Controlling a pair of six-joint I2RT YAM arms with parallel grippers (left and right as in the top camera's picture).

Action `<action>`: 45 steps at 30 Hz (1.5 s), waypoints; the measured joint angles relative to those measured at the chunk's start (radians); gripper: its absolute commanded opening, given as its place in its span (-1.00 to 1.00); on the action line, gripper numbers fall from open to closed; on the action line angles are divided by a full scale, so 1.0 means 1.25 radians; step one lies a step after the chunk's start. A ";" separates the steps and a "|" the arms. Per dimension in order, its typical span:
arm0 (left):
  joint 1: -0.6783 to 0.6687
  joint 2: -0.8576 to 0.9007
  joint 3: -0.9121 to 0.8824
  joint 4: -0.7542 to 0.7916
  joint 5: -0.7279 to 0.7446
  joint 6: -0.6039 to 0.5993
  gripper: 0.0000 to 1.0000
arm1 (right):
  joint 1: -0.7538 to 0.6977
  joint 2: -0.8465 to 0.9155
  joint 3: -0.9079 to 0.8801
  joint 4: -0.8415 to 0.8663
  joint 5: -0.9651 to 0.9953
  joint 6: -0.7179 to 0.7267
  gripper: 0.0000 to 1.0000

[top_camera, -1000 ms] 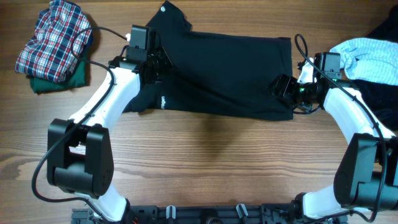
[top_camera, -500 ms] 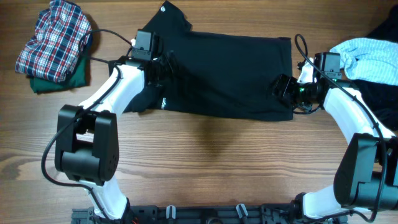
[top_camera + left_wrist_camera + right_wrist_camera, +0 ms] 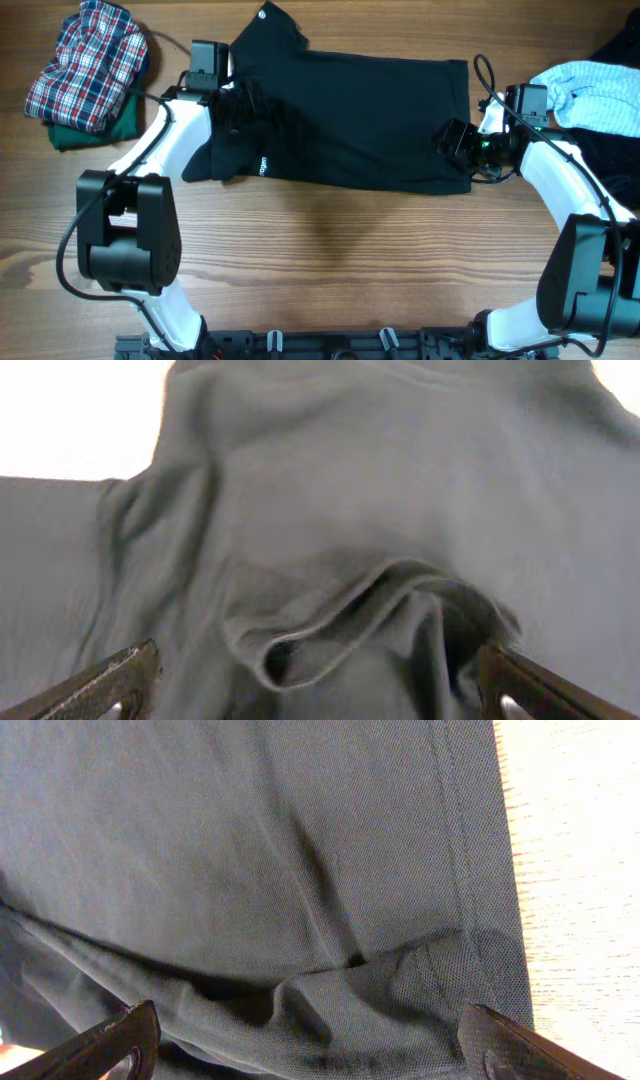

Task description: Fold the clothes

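Observation:
A large black T-shirt (image 3: 360,115) with small white print lies spread across the middle of the table. My left gripper (image 3: 243,105) hovers over its left side near the sleeve. In the left wrist view that gripper (image 3: 320,695) is open wide, with a raised fold of the shirt (image 3: 350,620) lying loose between its fingertips. My right gripper (image 3: 447,140) is over the shirt's right hem. In the right wrist view this gripper (image 3: 315,1055) also stands open, over a wrinkle of fabric (image 3: 400,980) beside the stitched hem.
A plaid garment (image 3: 88,60) sits on a green one (image 3: 95,128) at the far left. A light blue garment (image 3: 590,90) and a dark one (image 3: 615,150) lie at the right edge. Bare wooden table (image 3: 330,260) runs along the front.
My left gripper has gone from shut to open, letting go of the shirt, and has drawn back a little to the left. The right arm has not moved.

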 measured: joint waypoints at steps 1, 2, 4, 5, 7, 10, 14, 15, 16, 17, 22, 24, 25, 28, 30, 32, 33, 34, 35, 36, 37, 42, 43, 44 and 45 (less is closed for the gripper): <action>-0.002 0.000 0.000 0.002 0.007 0.034 0.99 | 0.000 0.000 0.000 0.000 0.000 0.000 0.92; -0.004 0.000 0.000 0.002 0.013 0.068 0.98 | 0.000 0.000 0.000 0.000 0.000 0.000 0.92; -0.010 0.000 0.000 0.001 0.024 0.149 0.96 | 0.000 0.000 0.000 0.000 0.000 0.000 0.92; -0.013 0.000 0.000 0.000 0.028 0.188 0.93 | 0.000 0.000 0.000 0.000 0.000 0.000 0.92; -0.017 0.000 0.000 -0.004 0.037 0.272 0.91 | 0.000 0.000 0.000 0.000 0.000 0.000 0.92; -0.017 0.001 0.000 -0.003 0.040 0.333 0.89 | 0.000 0.000 0.000 0.000 0.000 0.000 0.92; -0.017 0.010 0.001 0.001 0.042 0.371 0.80 | 0.000 0.000 0.000 0.000 0.000 0.000 0.92; -0.017 0.016 0.002 0.003 0.042 0.379 0.77 | 0.000 0.000 0.000 0.000 0.000 0.000 0.92; -0.017 0.022 0.002 0.003 0.042 0.381 0.69 | 0.000 0.000 0.000 0.000 0.000 0.000 0.92; -0.017 0.032 0.002 0.003 0.042 0.390 0.65 | 0.000 0.000 0.000 0.000 0.000 0.000 0.92; -0.017 0.053 0.002 0.012 0.042 0.397 0.40 | 0.000 0.000 0.000 0.000 0.000 0.000 0.92; -0.017 0.054 0.002 0.018 0.042 0.399 0.20 | 0.000 0.000 0.000 0.000 0.000 0.000 0.93; -0.017 0.054 0.002 0.028 0.042 0.403 0.12 | 0.000 0.000 0.000 0.000 0.000 0.000 0.92; -0.017 0.055 0.002 0.042 0.042 0.405 0.10 | 0.000 0.000 0.000 0.000 0.000 0.000 0.92; -0.017 0.054 0.002 0.046 0.042 0.408 0.12 | 0.000 0.000 0.000 0.000 0.000 0.000 0.92; -0.017 0.055 0.002 0.041 0.042 0.408 0.18 | 0.000 0.000 0.000 0.000 0.000 0.000 0.92; -0.017 0.055 0.002 0.035 0.038 0.408 0.21 | 0.000 0.000 0.000 0.000 0.000 0.000 0.92; -0.017 0.055 0.002 0.028 0.031 0.408 0.22 | 0.000 0.000 0.000 0.000 0.000 0.000 0.92; -0.017 0.055 0.002 0.019 0.020 0.408 0.24 | 0.000 0.000 0.000 0.000 0.000 0.000 0.93; -0.017 0.055 0.002 0.012 0.008 0.408 0.25 | 0.000 0.000 0.000 0.000 0.000 0.000 0.92; -0.017 0.055 0.002 0.008 -0.003 0.408 0.25 | 0.000 0.000 0.000 0.001 0.000 0.000 0.92; -0.017 0.055 0.002 0.002 -0.064 0.408 0.23 | 0.000 0.000 0.000 0.001 0.000 0.000 0.93; -0.017 0.055 0.002 0.002 -0.070 0.409 0.18 | 0.000 0.000 0.000 0.001 0.000 0.000 0.92; -0.017 0.055 0.002 0.002 -0.079 0.409 0.16 | 0.000 0.000 0.000 0.001 0.000 0.000 0.92; -0.017 0.055 0.002 0.003 -0.082 0.408 0.15 | 0.000 0.000 0.000 0.001 0.000 0.000 0.92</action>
